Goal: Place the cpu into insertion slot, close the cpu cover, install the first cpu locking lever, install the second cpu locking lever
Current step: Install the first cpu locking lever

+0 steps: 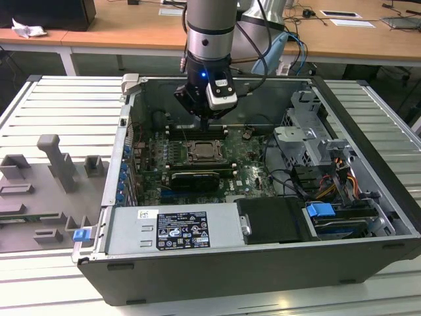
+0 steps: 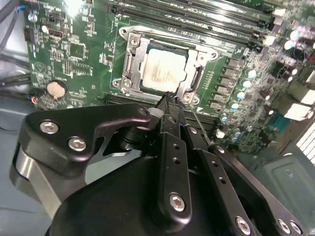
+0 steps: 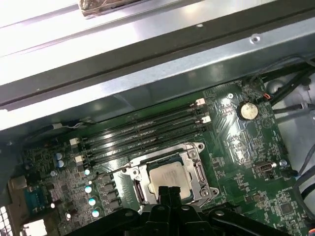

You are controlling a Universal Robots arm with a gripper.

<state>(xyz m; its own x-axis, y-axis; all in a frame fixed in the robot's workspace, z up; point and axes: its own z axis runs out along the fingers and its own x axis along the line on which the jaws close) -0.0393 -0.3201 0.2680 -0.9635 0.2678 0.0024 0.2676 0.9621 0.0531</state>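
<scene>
Cpu [image 2: 162, 73] sits flat in the insertion slot [image 2: 170, 47], with the cpu cover [image 2: 132, 59] lying down around it. Gripper [image 1: 204, 122] hangs at the slot's 12 o'clock edge in the exterior view, fingers [image 2: 170, 105] pressed together, gripping nothing.

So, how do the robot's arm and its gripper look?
The arm is a silver-grey tube with a black joint below, where a small blue light glows. A white box is fixed on its side, and a black cable loops beside it. The gripper is matte black, with flat links, silver screws and slim fingers.
</scene>
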